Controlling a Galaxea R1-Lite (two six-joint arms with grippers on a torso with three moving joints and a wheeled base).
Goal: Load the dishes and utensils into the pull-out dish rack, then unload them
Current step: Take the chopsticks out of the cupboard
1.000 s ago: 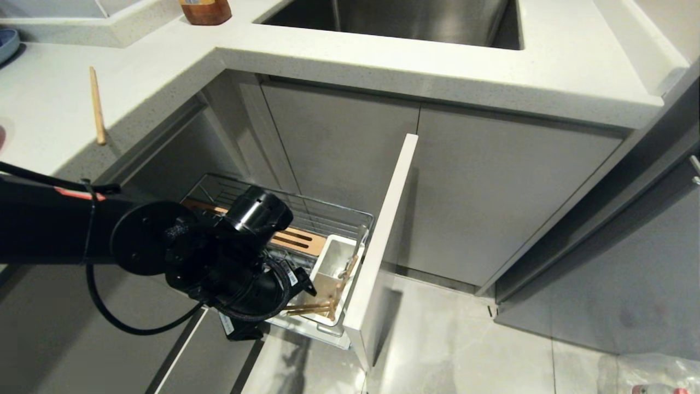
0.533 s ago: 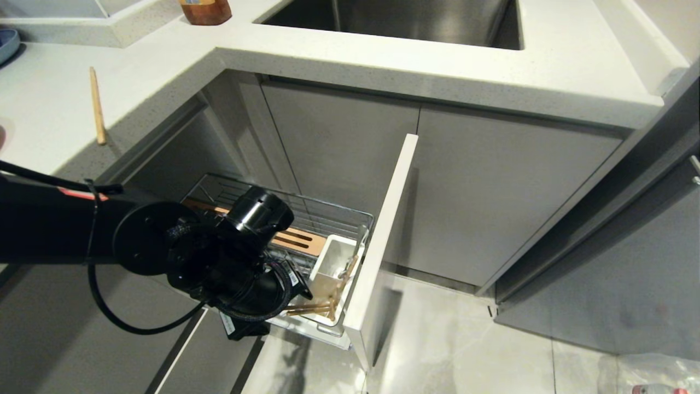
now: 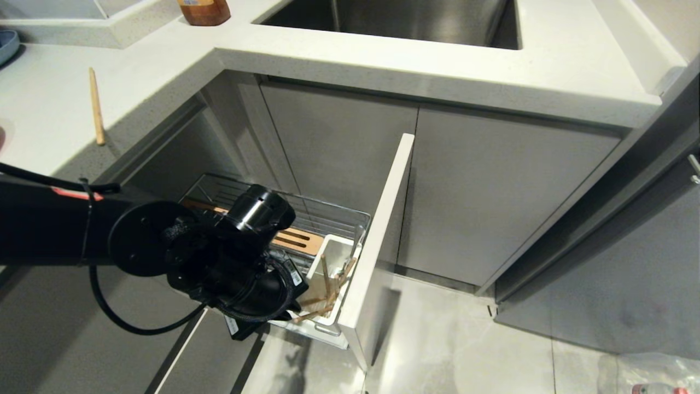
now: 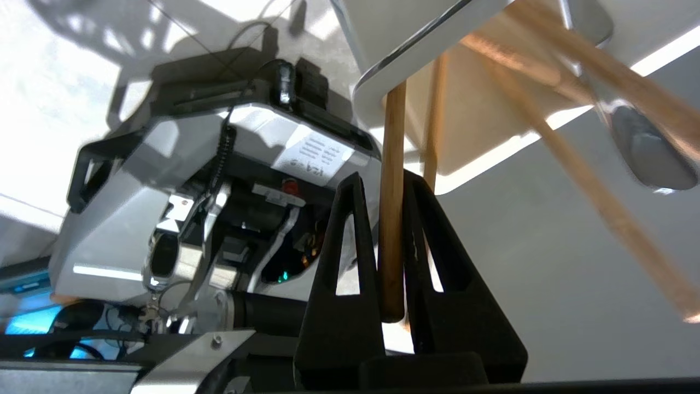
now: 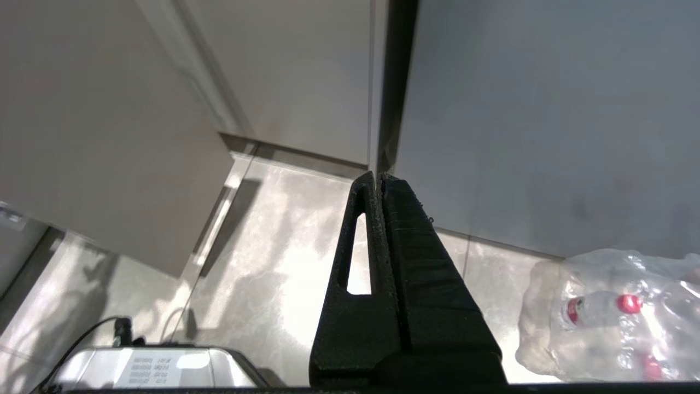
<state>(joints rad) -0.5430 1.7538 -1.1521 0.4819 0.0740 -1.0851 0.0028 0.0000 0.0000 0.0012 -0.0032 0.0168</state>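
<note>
The pull-out dish rack (image 3: 333, 216) stands pulled out under the counter, with its white caddy (image 3: 338, 256) at the front. Wooden chopsticks (image 3: 322, 298) and a grey spoon (image 4: 645, 148) lean in the caddy (image 4: 415, 49). My left gripper (image 4: 384, 180) is shut on one chopstick (image 4: 392, 241) just outside the caddy's rim; in the head view my left arm (image 3: 219, 257) hides the fingers. Another chopstick (image 3: 97, 106) lies on the counter. The pale blue bowl (image 3: 7, 44) shows at the far left edge. My right gripper (image 5: 378, 176) hangs shut and empty over the floor.
The rack's pale front panel (image 3: 377, 241) stands right of the caddy. A sink (image 3: 410, 19) and a brown bottle (image 3: 205, 10) are on the counter above. A clear bag of bottles (image 5: 612, 317) lies on the floor at the right.
My left gripper has gone from open to shut on a chopstick. The chopsticks in the caddy have tipped; one now stands more upright. The left arm has stayed in place.
</note>
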